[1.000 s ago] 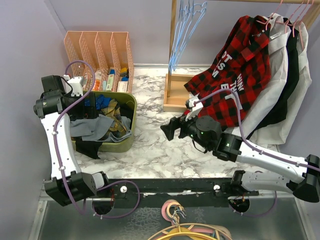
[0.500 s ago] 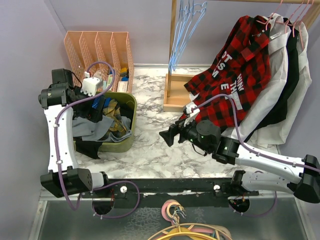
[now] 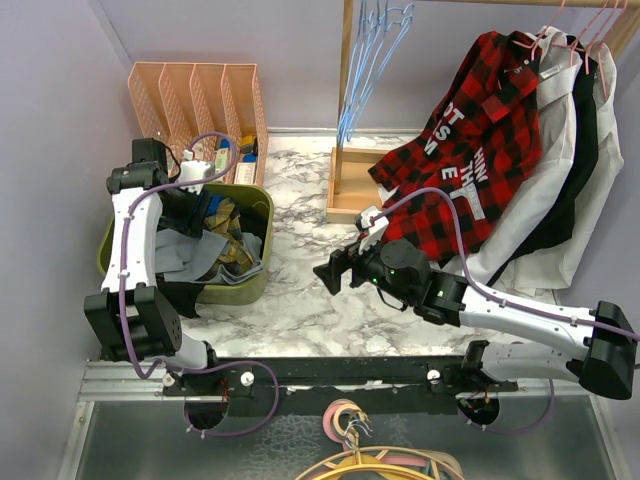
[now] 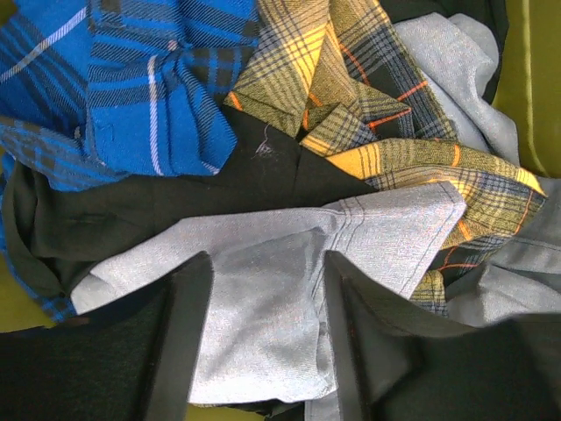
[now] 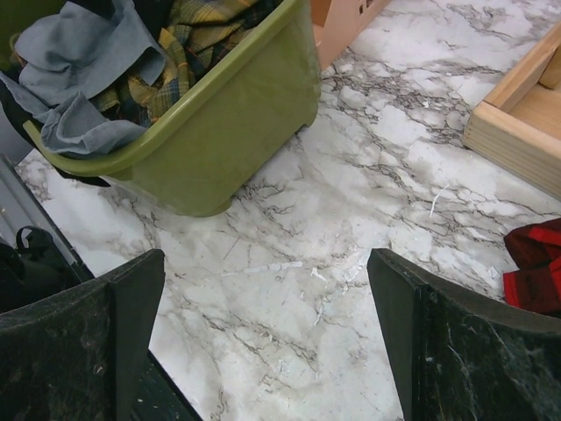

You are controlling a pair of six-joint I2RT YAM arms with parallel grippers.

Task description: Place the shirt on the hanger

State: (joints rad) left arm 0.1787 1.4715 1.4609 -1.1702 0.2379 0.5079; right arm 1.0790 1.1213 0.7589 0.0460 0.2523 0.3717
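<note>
We see, on the marble counter (image 3: 300, 300), a green bin (image 3: 256, 278) at the left edge holding the yellow plaid shirt (image 4: 368, 96) partly under grey cloth (image 4: 280, 289), the blue hanger (image 3: 370, 60) on the far-edge rack (image 3: 347, 100), left fingers (image 4: 180, 342) half-parted astride that cloth, right fingers (image 5: 70, 342) wide apart, empty.

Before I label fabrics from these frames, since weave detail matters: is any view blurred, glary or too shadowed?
Left wrist view: sharp, weave readable on the mustard-yellow and dark plaid flannel shirt and the grey woven cloth; black cloth underexposed. Right wrist view: even light, soft shadow under the olive-green plastic bin on the white marbled table, no glare. Top external view: evenly lit, no motion blur.
</note>
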